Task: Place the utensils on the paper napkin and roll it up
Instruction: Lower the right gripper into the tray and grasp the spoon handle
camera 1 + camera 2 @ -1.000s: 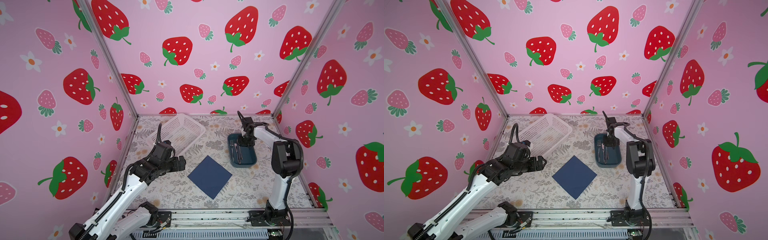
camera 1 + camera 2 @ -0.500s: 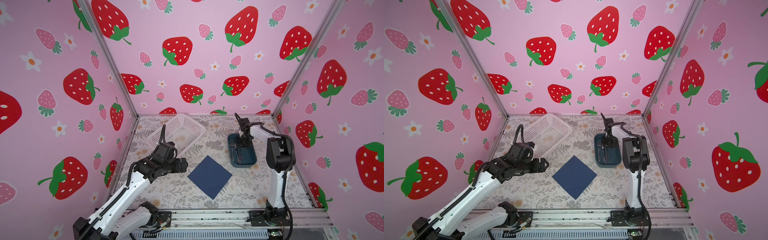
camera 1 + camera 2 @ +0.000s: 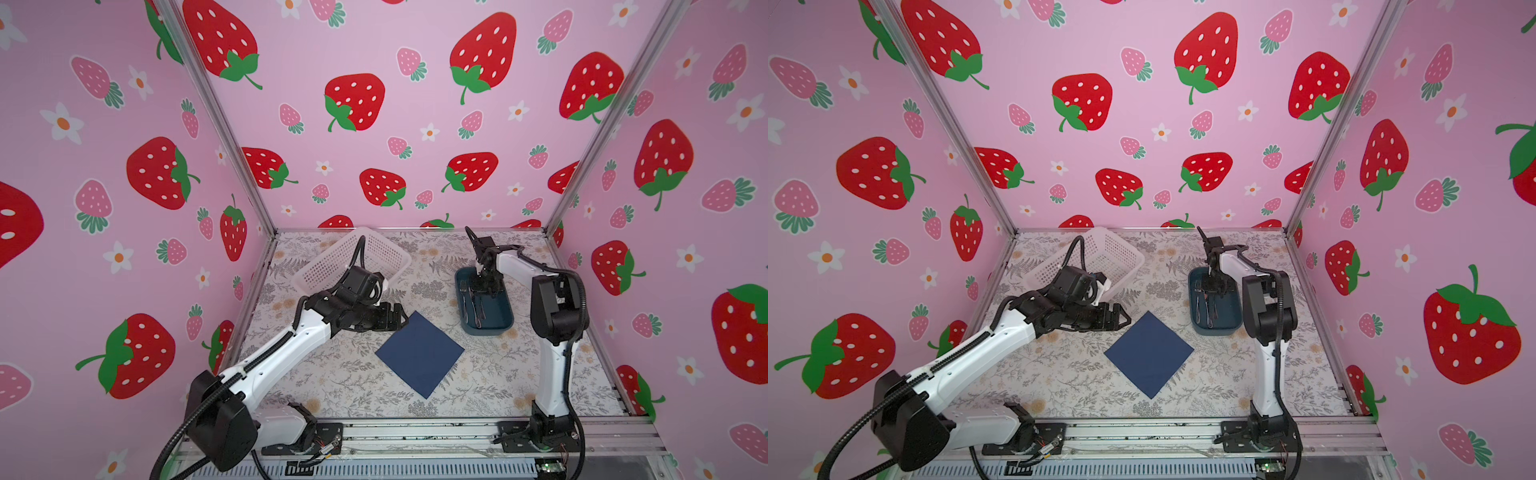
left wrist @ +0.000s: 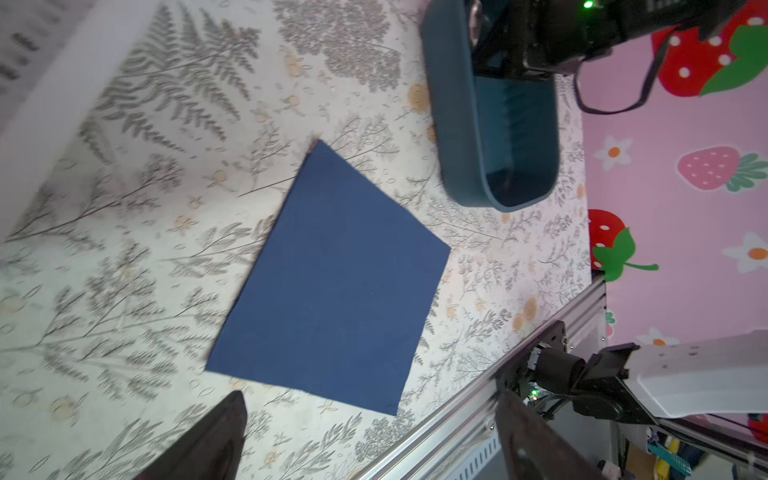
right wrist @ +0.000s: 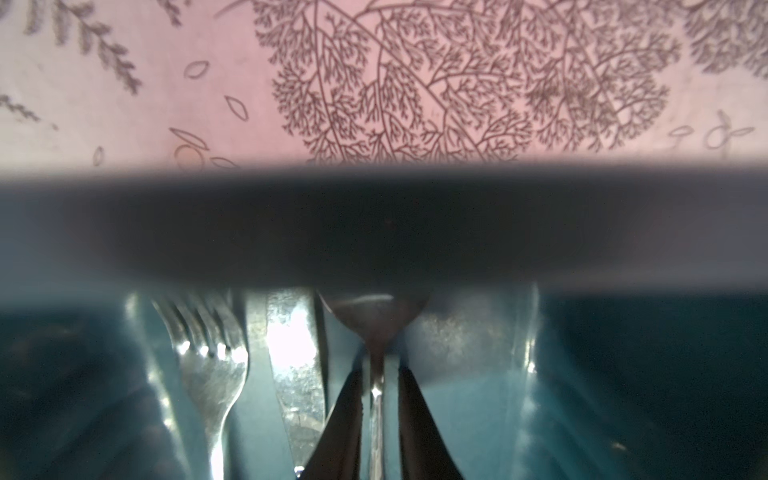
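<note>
Pink walls (image 3: 415,50) printed with red strawberries and white flowers close in a worktop (image 3: 332,374) covered with a pale cloth of grey ferns and small orange blooms. A white mesh basket (image 3: 374,253) sits at the back left.

The paper napkin (image 3: 419,353) lies flat near the middle of the worktop. It is a plain dark navy square, turned like a diamond so that one corner points at the back wall and the opposite one at the front rail. In the left wrist view the napkin (image 4: 332,282) looks matte and smooth, with crisp edges.

The utensils (image 3: 473,303) lie in a teal rounded tray (image 3: 488,330) at the right, well apart from the napkin. Their long axes run along the tray's length, front to back, heads toward the back wall and handles toward the front. The right wrist view shows them side by side, shiny silver: the fork (image 5: 212,374), then the knife (image 5: 295,365), then the spoon (image 5: 374,316).

The right gripper (image 5: 380,372) is down inside the tray, its jaws slightly open around the spoon's slim neck just behind the bowl, one dark finger on each side. In both top views the right gripper (image 3: 484,286) stands over the far half of the tray.

The left gripper (image 3: 401,318) reaches in from the left with its jaws spread wide and holding nothing, their tips just beside the napkin's far corner.
</note>
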### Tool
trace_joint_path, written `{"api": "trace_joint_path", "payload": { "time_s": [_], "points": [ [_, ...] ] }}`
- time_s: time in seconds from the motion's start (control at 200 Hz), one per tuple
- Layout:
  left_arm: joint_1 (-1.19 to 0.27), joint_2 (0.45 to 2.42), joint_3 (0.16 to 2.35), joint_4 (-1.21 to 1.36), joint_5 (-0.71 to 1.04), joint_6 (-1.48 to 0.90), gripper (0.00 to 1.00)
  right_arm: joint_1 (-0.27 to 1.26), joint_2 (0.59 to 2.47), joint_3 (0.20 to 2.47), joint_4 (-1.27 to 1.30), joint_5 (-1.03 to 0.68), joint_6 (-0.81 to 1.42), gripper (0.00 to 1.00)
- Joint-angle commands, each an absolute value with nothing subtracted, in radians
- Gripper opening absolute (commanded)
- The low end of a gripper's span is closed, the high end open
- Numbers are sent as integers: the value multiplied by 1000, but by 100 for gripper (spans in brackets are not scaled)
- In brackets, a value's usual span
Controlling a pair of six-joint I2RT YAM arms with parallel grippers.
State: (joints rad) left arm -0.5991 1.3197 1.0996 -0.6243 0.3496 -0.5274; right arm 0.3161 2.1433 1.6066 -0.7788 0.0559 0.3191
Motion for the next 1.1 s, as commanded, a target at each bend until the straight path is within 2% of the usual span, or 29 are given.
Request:
{"api": "trace_joint_path", "payload": {
  "time_s": [0.0,0.24,0.31,0.555,1.095],
  "points": [
    [-652,1363,1182,-617,368,-515,95,322,2220,1527,-837,52,298,19],
    [-683,1379,1180,-616,362,-515,95,322,2237,1502,-812,57,296,10],
    [-683,1375,1178,-618,352,-514,95,322,2217,1523,-813,67,297,6],
    [-684,1346,1179,-636,285,-494,95,322,2088,1607,-841,115,307,3],
    [-681,1292,1144,-648,228,-504,95,321,1907,1575,-832,69,321,2]
  ]
}}
